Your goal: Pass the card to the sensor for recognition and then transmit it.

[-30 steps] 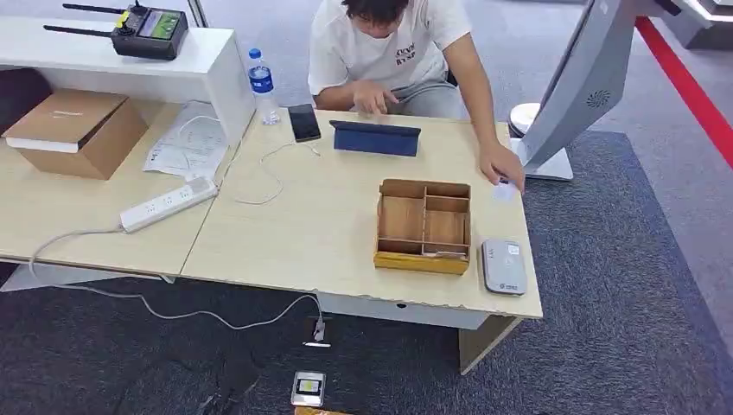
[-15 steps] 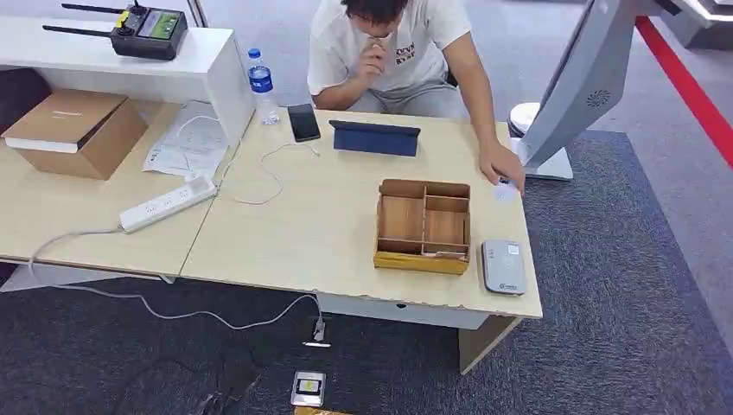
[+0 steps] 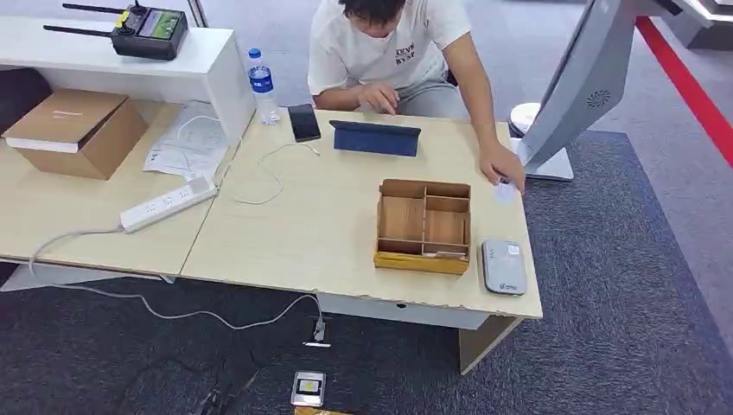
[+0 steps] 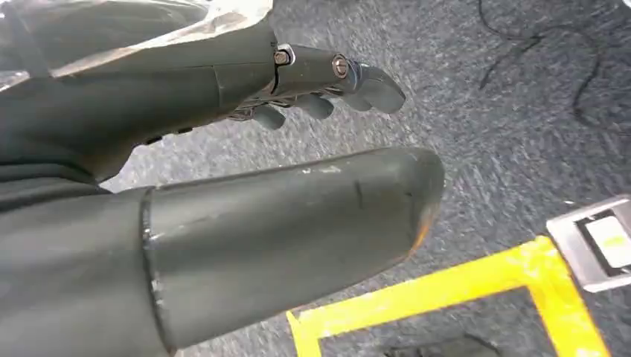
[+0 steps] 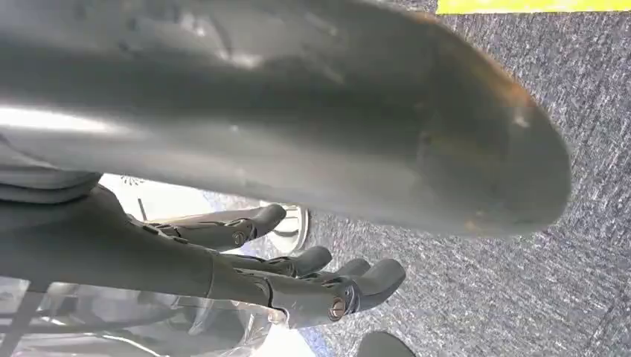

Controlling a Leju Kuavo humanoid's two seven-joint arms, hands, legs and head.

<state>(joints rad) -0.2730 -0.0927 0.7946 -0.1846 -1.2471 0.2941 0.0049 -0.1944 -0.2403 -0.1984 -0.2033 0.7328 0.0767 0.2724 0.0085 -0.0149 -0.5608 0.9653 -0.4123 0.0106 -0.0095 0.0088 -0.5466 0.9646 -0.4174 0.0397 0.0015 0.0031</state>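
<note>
While I watch: both hands hang over carpet.
Card (image 3: pixel 505 191): small, white, under a person's hand (image 3: pixel 501 164), worktop's (image 3: pixel 320 233) three-o'clock edge.
Writing: unreadable.
Left hand (image 4: pixel 223 149): fingers apart, empty.
Right hand (image 5: pixel 283 193): likewise.

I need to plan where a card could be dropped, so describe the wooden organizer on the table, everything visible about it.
The wooden organizer is a shallow open-topped box of light brown wood, with thin dividers splitting it into one long compartment and smaller ones beside it. All compartments look empty except the small front-right one, which holds something thin and whitish. It sits flat on the pale table near the front edge, apart from the grey card reader beside it. Nothing touches it but the table.
</note>
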